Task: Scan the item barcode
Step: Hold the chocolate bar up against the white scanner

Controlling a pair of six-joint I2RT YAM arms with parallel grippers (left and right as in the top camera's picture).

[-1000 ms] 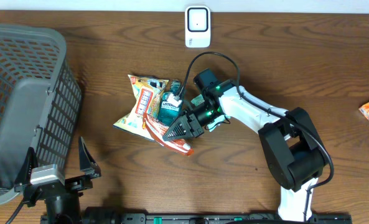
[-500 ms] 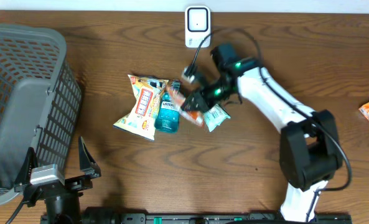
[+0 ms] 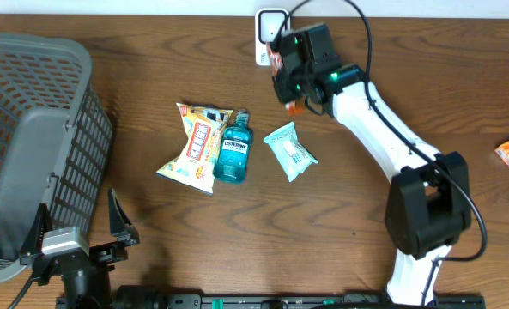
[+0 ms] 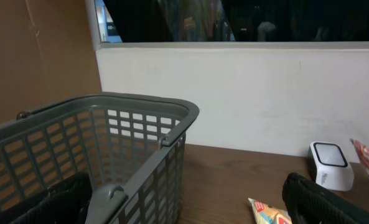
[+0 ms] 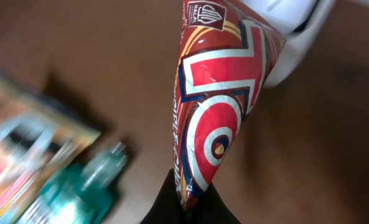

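Foil slips, we judge, so our right claw (image 5: pixel 187 199) pinches the light, limp, glossy red-and-white packet (image 5: pixel 224 93) by its middle.

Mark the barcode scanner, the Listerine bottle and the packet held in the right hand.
barcode scanner (image 4: pixel 330 167): left wrist view, on its front face.
Listerine bottle (image 3: pixel 232 156): overhead view, on its label.
red packet (image 5: pixel 218 118): right wrist view, on its printed side.
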